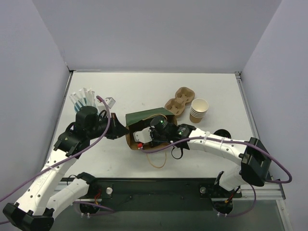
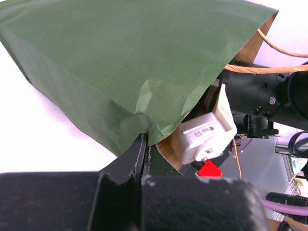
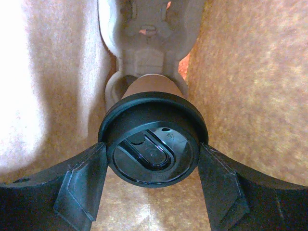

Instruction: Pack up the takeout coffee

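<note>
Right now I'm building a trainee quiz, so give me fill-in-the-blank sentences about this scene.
1. The left gripper pinches the edge of a ____ paper bag.
2. The takeout coffee in the right gripper has a lid coloured ____.
3. In the top view, the stack of cups stands to the ____ of the cup carrier.

Missing words: green; black; right.
</note>
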Available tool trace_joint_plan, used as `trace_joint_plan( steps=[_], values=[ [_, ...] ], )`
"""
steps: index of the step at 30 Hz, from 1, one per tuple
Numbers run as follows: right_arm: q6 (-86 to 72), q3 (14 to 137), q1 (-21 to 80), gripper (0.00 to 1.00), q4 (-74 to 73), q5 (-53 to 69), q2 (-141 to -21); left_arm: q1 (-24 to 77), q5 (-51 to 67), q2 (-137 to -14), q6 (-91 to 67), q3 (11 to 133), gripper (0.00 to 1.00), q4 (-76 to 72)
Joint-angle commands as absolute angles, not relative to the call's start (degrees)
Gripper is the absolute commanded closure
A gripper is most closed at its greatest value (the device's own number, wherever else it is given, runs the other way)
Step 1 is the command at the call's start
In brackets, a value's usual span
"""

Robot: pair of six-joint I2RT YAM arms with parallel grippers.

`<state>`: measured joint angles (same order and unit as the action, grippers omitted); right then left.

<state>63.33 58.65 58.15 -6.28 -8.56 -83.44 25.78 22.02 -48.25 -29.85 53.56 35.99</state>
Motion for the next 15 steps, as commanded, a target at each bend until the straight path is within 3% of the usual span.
trace_joint_plan(
  steps=[1,15],
  values=[
    [64.1,60.8,57.5,0.56,-6.0,-9.9,-85.3,25.5,24.0,-48.0,-30.8,53.2,1.00,32.1],
    [63.5,59.6,57.0,0.58,-1.8,-13.4,-87.0,25.5,24.8,-47.5,-32.1,52.4,1.00,31.7]
  ],
)
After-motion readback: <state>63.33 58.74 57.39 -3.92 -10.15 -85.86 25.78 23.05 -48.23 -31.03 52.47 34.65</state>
